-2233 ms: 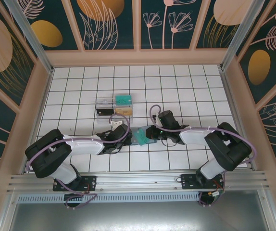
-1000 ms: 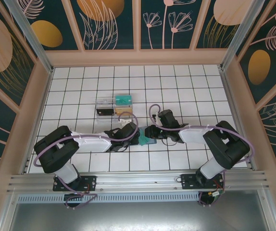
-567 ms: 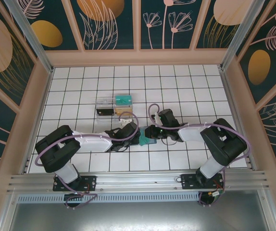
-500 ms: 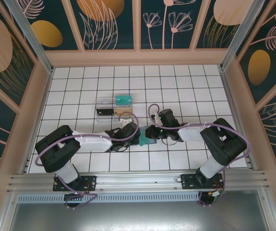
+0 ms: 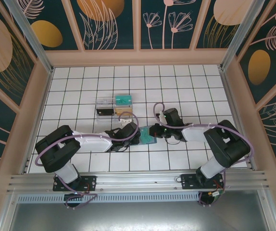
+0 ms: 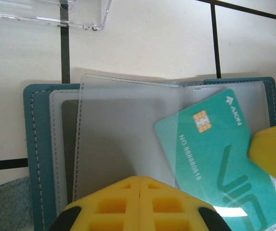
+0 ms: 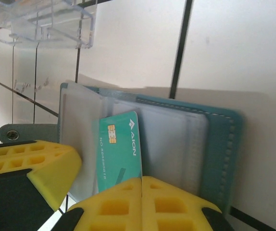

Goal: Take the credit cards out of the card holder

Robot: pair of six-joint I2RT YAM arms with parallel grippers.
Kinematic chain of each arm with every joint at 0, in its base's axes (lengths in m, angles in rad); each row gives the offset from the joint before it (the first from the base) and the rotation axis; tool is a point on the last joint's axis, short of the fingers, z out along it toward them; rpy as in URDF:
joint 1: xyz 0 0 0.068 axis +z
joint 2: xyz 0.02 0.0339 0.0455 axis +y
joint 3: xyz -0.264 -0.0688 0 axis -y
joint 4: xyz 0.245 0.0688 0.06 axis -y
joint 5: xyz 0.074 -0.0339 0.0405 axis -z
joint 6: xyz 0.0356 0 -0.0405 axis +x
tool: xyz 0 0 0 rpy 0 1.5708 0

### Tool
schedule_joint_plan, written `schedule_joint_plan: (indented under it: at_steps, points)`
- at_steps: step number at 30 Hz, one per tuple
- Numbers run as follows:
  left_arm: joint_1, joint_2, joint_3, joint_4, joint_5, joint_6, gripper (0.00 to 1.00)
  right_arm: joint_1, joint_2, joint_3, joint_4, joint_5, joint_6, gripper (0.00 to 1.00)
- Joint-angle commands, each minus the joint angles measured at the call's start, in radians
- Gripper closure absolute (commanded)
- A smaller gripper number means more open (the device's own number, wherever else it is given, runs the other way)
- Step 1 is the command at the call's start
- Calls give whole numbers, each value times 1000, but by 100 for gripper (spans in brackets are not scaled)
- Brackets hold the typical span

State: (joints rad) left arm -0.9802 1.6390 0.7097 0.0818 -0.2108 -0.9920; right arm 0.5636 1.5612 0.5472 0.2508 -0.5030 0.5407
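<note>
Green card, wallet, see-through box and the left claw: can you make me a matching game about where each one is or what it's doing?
Things:
1. teal card
2. card holder
3. clear box
4. left gripper

States:
A. lying open on the white tiles
B. shut, tips resting on the clear sleeves
C. partway out, pinched by the right gripper
D. farther back on the table, other cards inside

Pairs: 1-C, 2-A, 3-D, 4-B
</note>
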Motion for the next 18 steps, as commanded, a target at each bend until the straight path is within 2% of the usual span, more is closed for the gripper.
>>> schedule_joint_plan:
  at_steps: [1,12,18]
  points:
    - [-1,-2,-23,-66,-10,-10,100,-11,-43,-31,-5,6,16,100]
    - [-2,-91,6,-70,-17,-13,100,-40,-206,-40,-50,26,18,100]
    - [1,-235,-17,-1,-42,-19,75,-58,-291,-56,-43,69,35,100]
